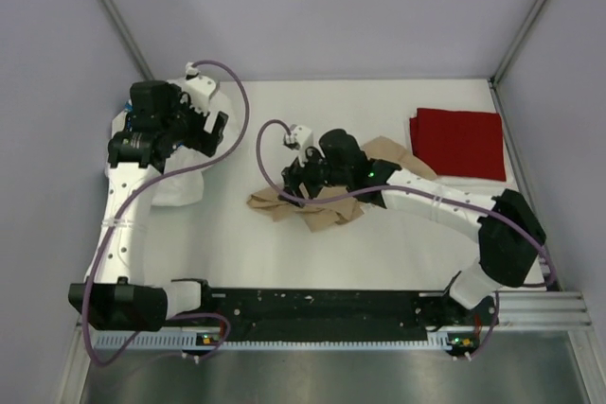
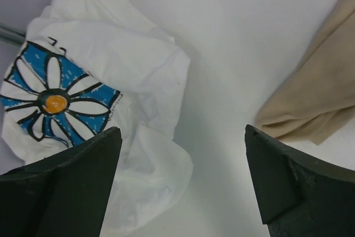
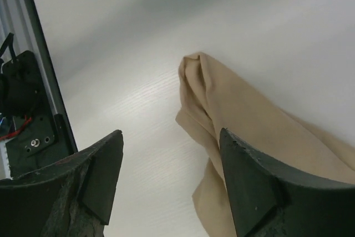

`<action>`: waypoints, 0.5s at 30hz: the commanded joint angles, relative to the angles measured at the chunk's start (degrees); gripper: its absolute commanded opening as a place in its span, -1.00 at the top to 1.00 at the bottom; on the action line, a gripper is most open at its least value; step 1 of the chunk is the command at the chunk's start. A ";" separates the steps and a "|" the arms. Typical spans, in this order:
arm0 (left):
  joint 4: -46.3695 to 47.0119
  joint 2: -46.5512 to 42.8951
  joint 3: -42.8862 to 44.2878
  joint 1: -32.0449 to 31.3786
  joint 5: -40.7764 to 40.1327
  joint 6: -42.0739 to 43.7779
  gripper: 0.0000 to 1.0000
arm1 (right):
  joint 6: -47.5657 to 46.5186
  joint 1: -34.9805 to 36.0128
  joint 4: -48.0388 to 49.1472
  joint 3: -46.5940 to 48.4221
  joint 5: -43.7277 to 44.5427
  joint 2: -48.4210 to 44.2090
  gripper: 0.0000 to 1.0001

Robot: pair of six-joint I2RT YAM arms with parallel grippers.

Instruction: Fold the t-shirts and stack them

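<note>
The tan t-shirt (image 1: pixel 327 207) lies crumpled at the table's middle. My right gripper (image 1: pixel 292 186) hovers over its left end. In the right wrist view this gripper (image 3: pixel 172 176) is open and holds nothing, with the tan t-shirt (image 3: pixel 249 120) running beside and under its right finger (image 3: pixel 255 187). The white daisy t-shirt (image 1: pixel 178 186) lies bunched at the left, partly under my left arm. My left gripper (image 1: pixel 210 130) is above it and open wide. In the left wrist view the left gripper (image 2: pixel 183 176) is empty, with the white daisy t-shirt (image 2: pixel 100 70) to the left and the tan t-shirt (image 2: pixel 321 98) to the right. The dark red t-shirt (image 1: pixel 459 142) lies folded flat at the back right.
The black base rail (image 1: pixel 312 307) runs along the near edge, and a metal rail (image 3: pixel 25 76) shows at the left of the right wrist view. Grey walls enclose the table on three sides. Purple cables loop over both arms.
</note>
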 commanded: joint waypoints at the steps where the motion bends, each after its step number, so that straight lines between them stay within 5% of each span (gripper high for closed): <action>1: 1.56 -0.96 -4.50 -0.06 9.53 2.03 -0.79 | 2.05 -5.58 -0.25 -5.25 5.68 -8.67 -0.39; 6: -4.94 1.85 -10.47 -2.43 16.32 7.21 -0.31 | 8.67 -12.11 -3.59 -14.74 9.72 -11.23 -0.12; 15: 0.74 4.75 -28.23 -14.20 8.15 9.42 -0.47 | 17.63 -15.79 -2.37 -21.88 13.18 -4.92 -0.23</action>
